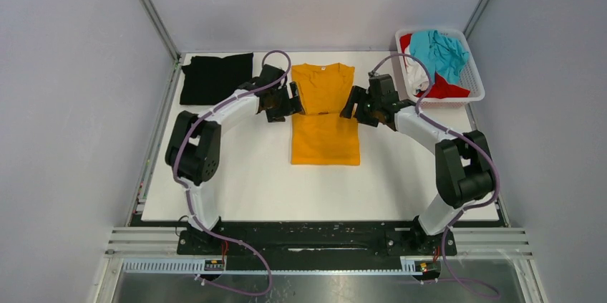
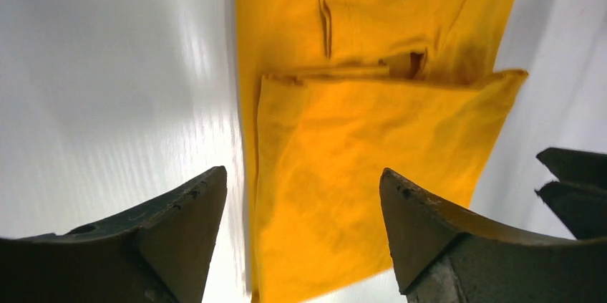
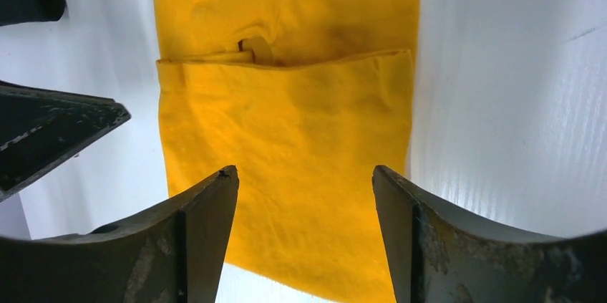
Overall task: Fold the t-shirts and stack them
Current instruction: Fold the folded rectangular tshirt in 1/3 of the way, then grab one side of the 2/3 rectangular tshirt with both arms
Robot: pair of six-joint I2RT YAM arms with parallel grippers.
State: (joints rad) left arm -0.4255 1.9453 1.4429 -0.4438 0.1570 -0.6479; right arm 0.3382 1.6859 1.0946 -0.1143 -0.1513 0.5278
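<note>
1. Black t-shirt (image 1: 215, 77): lies folded flat at the table's (image 1: 250, 181) far-left corner, well apart from the work. Judged the start of the stack, parked out of the arms' way.
2. Left gripper (image 2: 302, 170): jaws spread, nothing pinched. It hangs over the left edge of the orange-yellow t-shirt, beside the cross-fold, probably so it can let go or re-grip there.
3. Orange-yellow t-shirt (image 1: 323, 113): at table centre, collar to the far side, narrowed to a long strip. A doubled layer covers the near half, with its edge running across the middle. It lies square between both arms, so each can reach one side.
4. Right gripper (image 3: 304, 168): jaws likewise spread and empty, over the shirt's right edge. It mirrors the left, which suits a two-handed fold.
5. White basket (image 1: 474, 74): at the far right, holding the teal t-shirt (image 1: 440, 52), red t-shirt (image 1: 447, 88) and white t-shirt (image 1: 415, 74) crumpled together. Judged to be awaiting their turn.
</note>
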